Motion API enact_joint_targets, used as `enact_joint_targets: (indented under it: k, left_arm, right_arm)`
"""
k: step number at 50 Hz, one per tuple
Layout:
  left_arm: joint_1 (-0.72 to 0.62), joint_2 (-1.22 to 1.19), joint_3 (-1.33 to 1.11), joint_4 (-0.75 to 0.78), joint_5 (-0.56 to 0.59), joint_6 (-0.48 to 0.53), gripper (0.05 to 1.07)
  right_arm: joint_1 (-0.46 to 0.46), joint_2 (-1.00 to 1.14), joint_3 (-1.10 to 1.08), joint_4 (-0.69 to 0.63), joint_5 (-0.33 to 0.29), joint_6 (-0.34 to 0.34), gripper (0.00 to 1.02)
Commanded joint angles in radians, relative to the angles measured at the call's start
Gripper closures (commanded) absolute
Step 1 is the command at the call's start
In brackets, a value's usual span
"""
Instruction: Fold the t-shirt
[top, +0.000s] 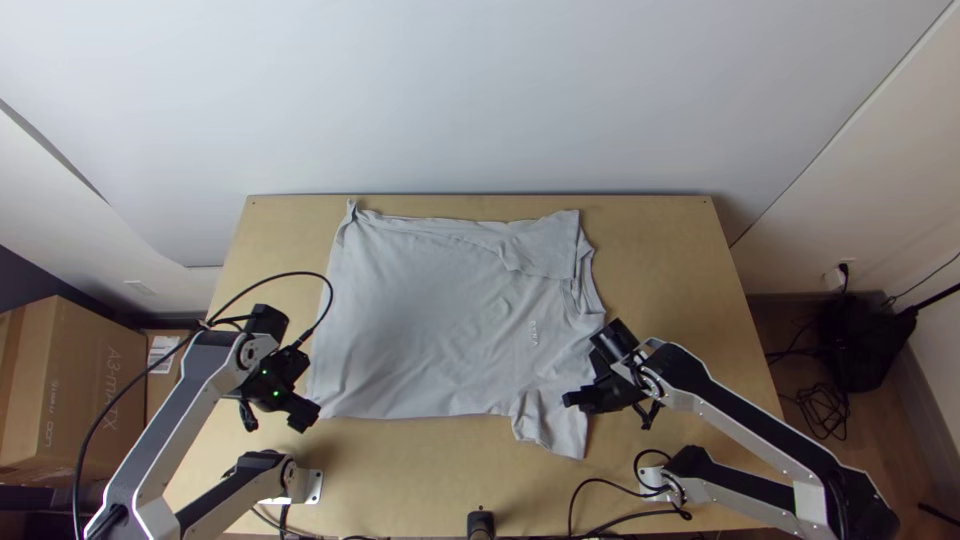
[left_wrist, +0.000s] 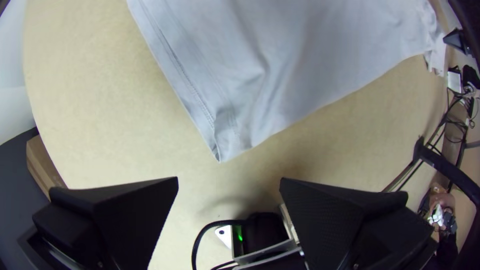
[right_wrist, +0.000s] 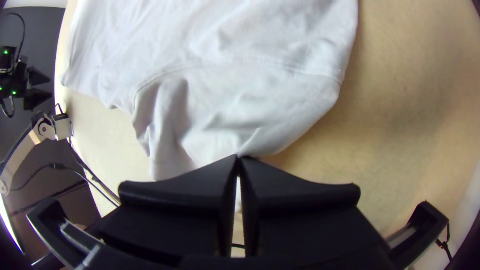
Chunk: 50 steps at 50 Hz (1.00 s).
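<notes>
The t-shirt (top: 430, 320) lay spread with its far sleeve (top: 545, 245) turned inward, its near hem corner (left_wrist: 222, 147) just off the left gripper (top: 308, 414), whose jaws stood wide apart and empty, while the right gripper (top: 568, 399) had its jaws closed on a pinch of cloth by the near sleeve (top: 555, 425).

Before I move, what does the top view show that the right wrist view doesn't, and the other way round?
Top view alone: the full layout of the t-shirt, spread out with its far sleeve folded in over the body.

Right wrist view alone: the right gripper's fingertips meeting on a pinch of the near sleeve.

Both: the t-shirt's near edge on the table, and the left gripper open beside the hem.
</notes>
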Motion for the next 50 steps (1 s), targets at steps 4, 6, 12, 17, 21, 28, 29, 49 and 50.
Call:
enact_joint_targets:
  k: [4,6,12,17,21,28,29,49,50]
  left_arm:
    - [-0.034,0.066,-0.044,0.081,-0.017,-0.017,0.10]
    - [-0.041,0.082,-0.046,0.089,-0.017,-0.022,0.10]
    - [-0.058,0.123,-0.058,0.121,-0.022,-0.033,0.11]
    - [-0.063,0.145,-0.072,0.138,-0.036,-0.034,0.13]
    - [-0.072,0.148,-0.083,0.163,-0.039,-0.034,0.20]
    - [-0.084,0.155,-0.101,0.166,-0.040,-0.033,0.20]
    - [-0.086,0.157,-0.104,0.173,-0.040,-0.034,0.20]
    - [-0.089,0.126,-0.164,0.282,-0.042,0.043,1.04]
    - [-0.086,0.126,-0.162,0.284,-0.042,0.046,1.04]
  right_arm:
    - [-0.014,-0.045,0.017,-0.020,0.007,0.007,0.99]
    - [-0.016,-0.052,0.018,-0.021,0.007,0.007,0.99]
    - [-0.017,-0.073,0.020,-0.025,0.007,0.015,0.99]
    - [-0.019,-0.090,0.024,-0.032,0.007,0.017,0.99]
    - [-0.034,-0.101,0.027,-0.037,0.007,0.015,0.99]
    - [-0.068,-0.113,0.027,-0.037,0.007,0.014,0.99]
    - [-0.073,-0.115,0.027,-0.037,0.008,0.012,0.99]
    - [-0.077,-0.133,0.035,-0.052,0.008,0.014,0.99]
    - [-0.080,-0.133,0.035,-0.052,0.010,0.014,0.99]
